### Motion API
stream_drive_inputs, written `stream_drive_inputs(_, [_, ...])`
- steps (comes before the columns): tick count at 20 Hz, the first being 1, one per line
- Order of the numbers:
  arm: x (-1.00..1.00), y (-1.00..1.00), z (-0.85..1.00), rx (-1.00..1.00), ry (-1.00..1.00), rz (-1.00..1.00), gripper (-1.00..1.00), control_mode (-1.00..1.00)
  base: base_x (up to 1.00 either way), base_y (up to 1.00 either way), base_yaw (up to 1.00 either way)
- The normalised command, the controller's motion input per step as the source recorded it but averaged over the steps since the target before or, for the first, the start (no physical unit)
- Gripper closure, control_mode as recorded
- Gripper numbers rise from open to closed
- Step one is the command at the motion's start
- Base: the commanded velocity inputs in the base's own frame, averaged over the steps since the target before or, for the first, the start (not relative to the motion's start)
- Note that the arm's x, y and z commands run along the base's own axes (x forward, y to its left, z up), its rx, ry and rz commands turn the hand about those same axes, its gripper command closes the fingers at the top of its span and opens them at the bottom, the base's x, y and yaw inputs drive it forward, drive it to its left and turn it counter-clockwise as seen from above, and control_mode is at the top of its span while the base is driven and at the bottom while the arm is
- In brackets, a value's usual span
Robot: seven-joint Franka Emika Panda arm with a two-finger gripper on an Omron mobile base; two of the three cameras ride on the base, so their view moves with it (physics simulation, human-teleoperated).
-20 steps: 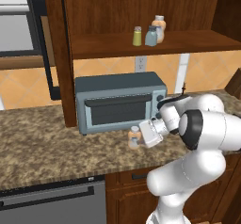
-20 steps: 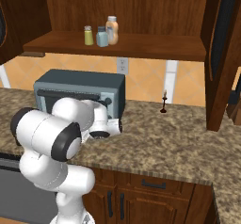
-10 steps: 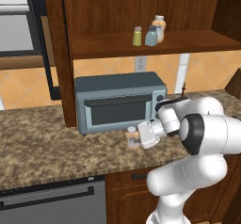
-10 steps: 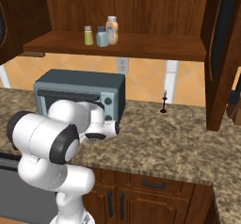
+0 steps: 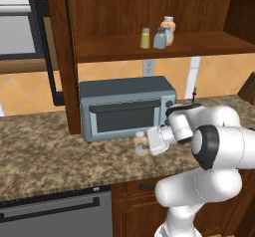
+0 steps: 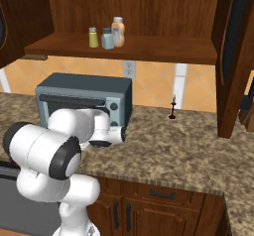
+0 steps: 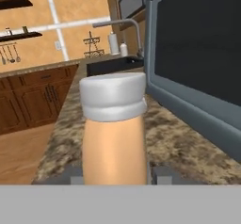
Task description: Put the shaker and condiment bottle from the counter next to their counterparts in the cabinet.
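Now fingers [image 7: 160, 173] pinching condiment bottle [image 7: 113, 133] on counter [image 5: 50, 151]; toaster oven [image 5: 127, 106] just beside

The surface [image 5: 45, 151], toaster oven [image 5: 127, 106] and cabinet [image 5: 164, 49] are viewed from behind-left and behind-right, shared. The condiment bottle [image 7: 113, 133] is viewed closely from the hand.

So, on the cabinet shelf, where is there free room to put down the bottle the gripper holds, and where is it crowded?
The cabinet shelf is bare to the right of the orange-peach bottle, up to the side panel, and also left of the yellow-green shaker. It is crowded in the middle, where that shaker, the blue-grey shaker and the bottle stand close together. The gripper is shut on the condiment bottle.
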Motion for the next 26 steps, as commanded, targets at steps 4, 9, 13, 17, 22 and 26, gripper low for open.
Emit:
stream_drive_inputs(4, [-0.02,-0.01,0.36,0.0,0.01,-0.08,1.0,-1.0,0.0,0.0,0.0])
stream_drive_inputs(9, [-0.18,-0.09,0.33,0.0,0.03,-0.08,1.0,-1.0,0.0,0.0,0.0])
stream_drive_inputs(13, [-0.24,-0.16,0.33,0.0,0.05,-0.09,1.0,-1.0,0.0,0.0,0.0])
stream_drive_inputs(17, [-0.25,-0.23,0.39,0.0,0.02,-0.08,1.0,-1.0,0.0,0.0,0.0])
stream_drive_inputs(22, [-0.21,-0.25,0.46,0.0,0.0,-0.08,1.0,-1.0,0.0,0.0,0.0])
stream_drive_inputs(26, [-0.14,-0.28,0.54,0.0,0.0,-0.08,1.0,-1.0,0.0,0.0,0.0])
